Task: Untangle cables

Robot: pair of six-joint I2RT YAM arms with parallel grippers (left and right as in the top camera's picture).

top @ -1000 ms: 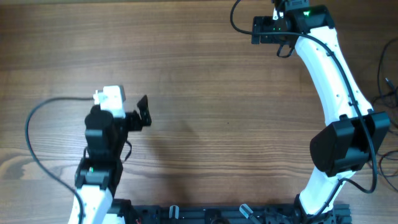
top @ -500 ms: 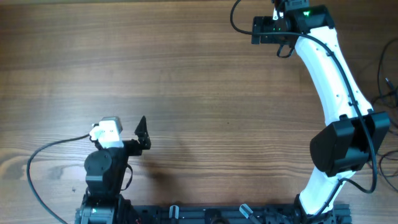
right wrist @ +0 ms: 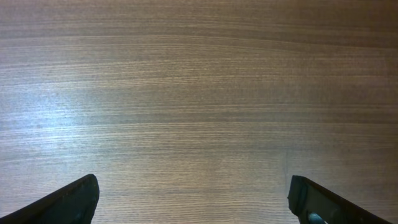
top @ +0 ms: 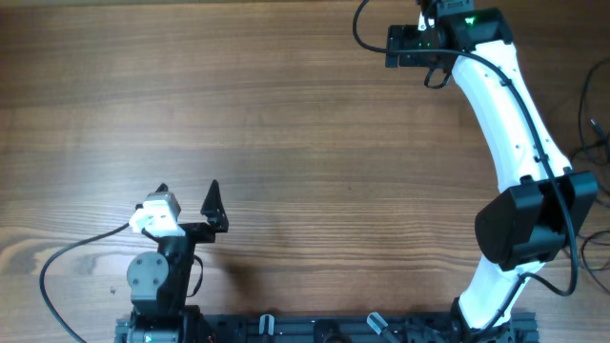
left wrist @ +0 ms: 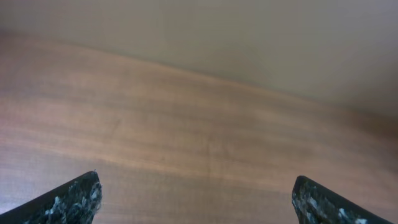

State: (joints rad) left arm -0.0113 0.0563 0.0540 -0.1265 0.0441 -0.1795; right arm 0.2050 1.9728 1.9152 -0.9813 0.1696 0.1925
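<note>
left arm at near-left edge of table, right arm stretched from near-right to far-right edge, well apart

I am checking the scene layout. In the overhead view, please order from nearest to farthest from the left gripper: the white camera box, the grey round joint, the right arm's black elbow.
1. White camera box: just behind the left gripper, on its wrist.
2. Grey round joint: lower on the left arm.
3. Black elbow: far right, on the right arm.

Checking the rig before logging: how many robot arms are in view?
2. The left arm is at the table's near-left edge; the right arm stretches along the right side.
</note>
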